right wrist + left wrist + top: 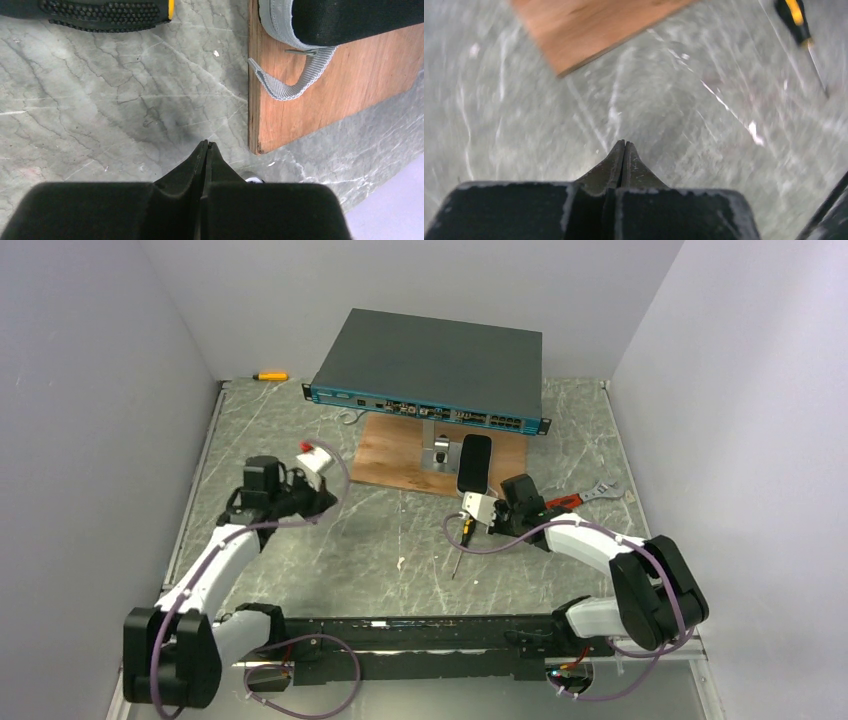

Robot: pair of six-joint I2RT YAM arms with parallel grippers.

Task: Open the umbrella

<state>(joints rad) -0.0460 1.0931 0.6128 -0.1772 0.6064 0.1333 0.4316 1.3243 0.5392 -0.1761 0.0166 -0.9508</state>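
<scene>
Two grippers, both pinched together and holding nothing: the left gripper [625,145] hangs left of the flat brown wooden board [395,455], the right gripper [207,144] just off its near corner. The black, pale-rimmed oblong umbrella [474,465] lies on that board, apparently folded shut.

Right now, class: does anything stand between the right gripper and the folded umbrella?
Nothing visible does. The shut right gripper hovers over the table beside the wooden board; the umbrella lies on that board ahead, strap nearest. The screwdriver lies aside.
</scene>
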